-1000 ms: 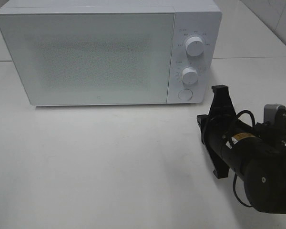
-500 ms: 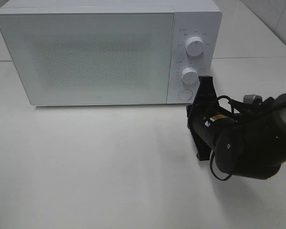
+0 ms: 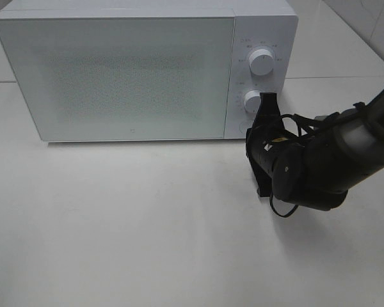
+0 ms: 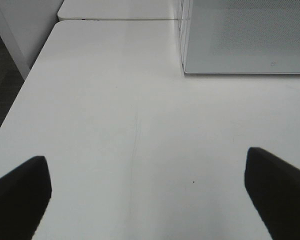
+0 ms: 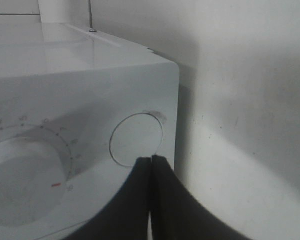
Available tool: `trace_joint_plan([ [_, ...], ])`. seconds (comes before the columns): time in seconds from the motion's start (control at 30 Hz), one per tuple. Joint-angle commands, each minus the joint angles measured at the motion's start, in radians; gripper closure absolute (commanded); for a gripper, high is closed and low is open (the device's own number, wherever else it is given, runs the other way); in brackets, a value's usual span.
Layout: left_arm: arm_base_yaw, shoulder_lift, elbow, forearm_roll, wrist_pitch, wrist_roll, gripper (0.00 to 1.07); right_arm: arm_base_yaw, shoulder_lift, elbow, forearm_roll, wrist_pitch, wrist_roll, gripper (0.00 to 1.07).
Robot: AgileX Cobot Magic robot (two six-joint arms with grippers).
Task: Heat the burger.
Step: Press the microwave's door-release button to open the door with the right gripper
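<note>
Burger: not visible in any view. Microwave [image 3: 134, 70] door is closed and opaque, so I cannot tell whether it sits inside.

Right gripper [image 5: 151, 162]: fingers pressed together, holding nothing, tip just below the round door button [image 5: 136, 139], very near or touching.

Exterior high view: the button lies at 11 o'clock from the right arm's bulk and is hidden behind the fingers. The lower dial [image 3: 255, 101] is at 12 o'clock of it, close enough to be nudged.

Left gripper [image 4: 145, 155]: wide open, empty, over bare table [image 4: 115, 100], microwave corner at 1 o'clock. The right arm is far nearer.

Judgement: pressing the button comes next.
</note>
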Motion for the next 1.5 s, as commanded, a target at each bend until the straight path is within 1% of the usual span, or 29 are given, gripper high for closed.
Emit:
trace_joint_plan([
  [0.03,0.001,-0.021,-0.002,0.000,-0.009,-0.006,0.03,-0.015,0.015,-0.036,-0.013,0.005,-0.018,1.07],
  [0.37,0.001,-0.021,-0.002,0.000,-0.009,-0.006,0.03,-0.055,0.042,-0.087,-0.028,0.042,-0.022,1.06],
  [0.53,0.001,-0.021,-0.002,0.000,-0.009,-0.006,0.03,-0.055,0.062,-0.121,-0.026,0.044,-0.018,1.06],
  [0.8,0.001,-0.021,-0.002,0.000,-0.009,-0.006,0.03,-0.055,0.080,-0.142,-0.001,0.029,-0.022,1.06],
  [0.97,0.001,-0.021,-0.002,0.000,-0.009,-0.006,0.03,-0.055,0.080,-0.147,0.018,-0.063,-0.040,1.06],
  [1.3,0.001,-0.021,-0.002,0.000,-0.009,-0.006,0.03,-0.062,0.099,-0.200,0.023,-0.119,-0.041,1.07],
  [1.4,0.001,-0.021,-0.002,0.000,-0.009,-0.006,0.03,-0.071,0.099,-0.223,0.014,-0.153,-0.042,1.07],
  [1.43,0.001,-0.021,-0.002,0.000,-0.009,-0.006,0.03,-0.090,0.099,-0.240,-0.008,-0.167,-0.049,1.07],
  [1.5,0.001,-0.021,-0.002,0.000,-0.009,-0.006,0.03,-0.096,0.099,-0.250,-0.021,-0.164,-0.049,1.07],
])
